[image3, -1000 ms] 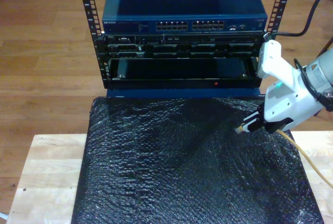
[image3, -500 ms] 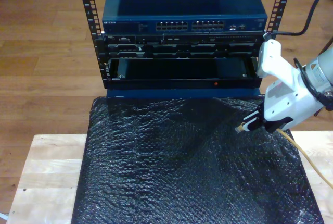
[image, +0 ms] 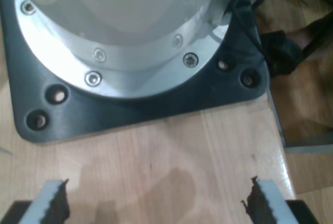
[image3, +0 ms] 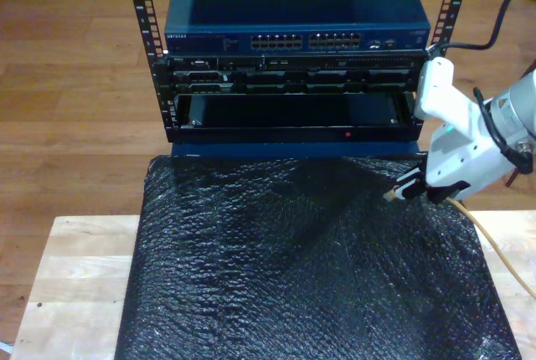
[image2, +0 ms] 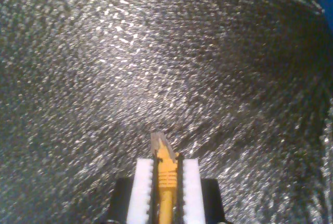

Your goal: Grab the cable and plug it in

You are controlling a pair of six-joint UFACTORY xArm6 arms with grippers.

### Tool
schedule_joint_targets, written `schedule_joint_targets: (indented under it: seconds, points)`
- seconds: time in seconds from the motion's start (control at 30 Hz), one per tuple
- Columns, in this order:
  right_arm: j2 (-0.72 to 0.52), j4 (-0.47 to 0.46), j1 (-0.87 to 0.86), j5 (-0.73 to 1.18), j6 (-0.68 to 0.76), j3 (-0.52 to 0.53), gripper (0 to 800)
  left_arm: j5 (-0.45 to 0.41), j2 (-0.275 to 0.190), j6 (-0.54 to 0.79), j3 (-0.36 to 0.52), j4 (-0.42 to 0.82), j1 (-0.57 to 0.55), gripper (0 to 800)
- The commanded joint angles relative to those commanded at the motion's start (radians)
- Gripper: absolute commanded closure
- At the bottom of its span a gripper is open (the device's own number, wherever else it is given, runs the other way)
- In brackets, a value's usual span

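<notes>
Above the black bubble-wrap mat (image3: 310, 259), my second end effector (image2: 167, 174) pinches the thin yellow-orange cable (image3: 494, 247) just behind its clear plug (image2: 158, 143); light, floppy. First end effector (image: 156, 203) spread.

Pale wooden desk (image3: 75, 268), mostly covered by a crinkled black bubble-wrap sheet (image3: 301, 268); wooden floor (image3: 75, 84) beyond it.

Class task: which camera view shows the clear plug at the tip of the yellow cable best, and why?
The second wrist view: the plug sits close up, poking out past my second gripper, whose jaws are shut on the cable. In the exterior view the plug is a tiny pale speck above the black mat. The first wrist view looks at an arm's base.
</notes>
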Motion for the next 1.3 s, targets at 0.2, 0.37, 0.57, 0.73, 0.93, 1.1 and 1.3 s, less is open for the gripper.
schedule_joint_targets:
  seconds: [0.2, 0.37, 0.57, 0.73, 0.93, 1.1, 1.3]
  points:
    - [-0.002, 0.0, 0.023, -0.078, -0.014, 0.005, 800, 0.0, 0.002, -0.002, 0.0, 0.0, 0.0, 0]
    - [-0.003, -0.005, 0.083, -0.183, -0.015, 0.032, 800, 0.0, 0.0, -0.002, 0.0, 0.0, 0.0, 0]
    - [-0.003, -0.029, 0.117, -0.285, -0.014, 0.041, 800, 0.0, 0.0, -0.002, 0.0, 0.0, 0.0, 0]
    - [0.006, -0.074, 0.144, -0.384, -0.009, 0.049, 800, 0.0, 0.0, -0.002, 0.0, 0.0, 0.0, 0]
    - [0.008, -0.098, 0.196, -0.678, -0.026, 0.146, 800, 0.0, 0.0, -0.002, 0.0, 0.0, 0.0, 0]
    - [0.014, -0.201, 0.252, -0.798, -0.037, 0.166, 800, 0.0, 0.0, -0.002, 0.0, 0.0, 0.0, 0]
    - [0.095, -0.215, 0.25, -0.804, -0.034, 0.077, 800, 0.0, 0.0, -0.002, 0.0, 0.0, 0.0, 0]
